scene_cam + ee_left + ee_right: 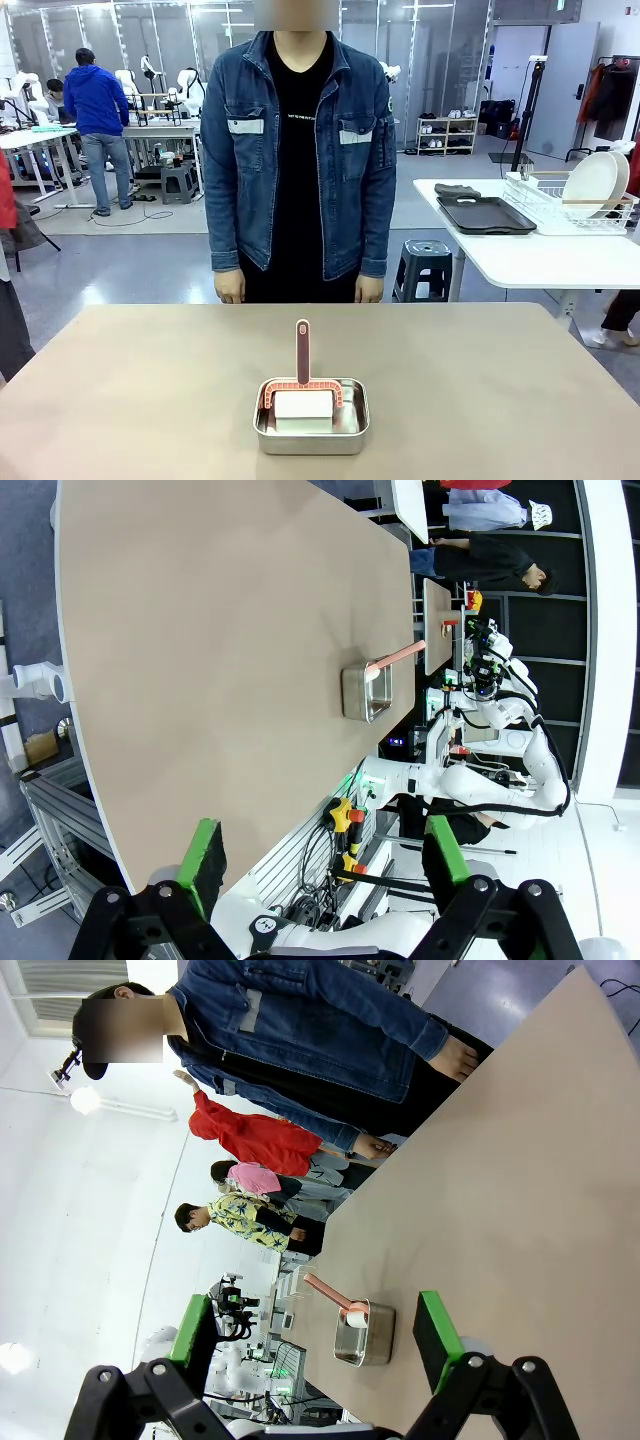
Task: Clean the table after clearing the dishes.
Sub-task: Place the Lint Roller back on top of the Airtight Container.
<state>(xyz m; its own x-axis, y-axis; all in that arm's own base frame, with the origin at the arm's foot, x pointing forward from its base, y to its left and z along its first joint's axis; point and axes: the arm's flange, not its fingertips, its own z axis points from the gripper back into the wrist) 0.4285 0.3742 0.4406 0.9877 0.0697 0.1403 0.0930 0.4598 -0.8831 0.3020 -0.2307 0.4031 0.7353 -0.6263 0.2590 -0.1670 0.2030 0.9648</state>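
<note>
Table (480,380) surface, a wide beige-tan top, is spanning the whole near part of the front view, with its far edge lying just in front of a person (298,160) in a denim jacket. That person is standing at the middle of the far side, arms hanging down and both hands level with the table edge.

One small steel pan (311,418) is sitting on the table near the middle of the near edge. Inside it, a white block (303,404) is lying under a brush-like tool (302,365) with a reddish-brown handle; the handle is pointing toward the far side and is reaching past the pan's far rim.

To the far right, a second, white-topped table (520,262) is carrying a dark tray (485,214) and a wire rack (570,205) holding white plates (592,183) on edge.

Left gripper (322,860) is hanging off the table edge, well apart from the pan, its jaws standing wide and grasping nothing. Right gripper (315,1335) is likewise hovering above the table, jaws released and empty, with the pan showing between its green pads (433,1335).
</note>
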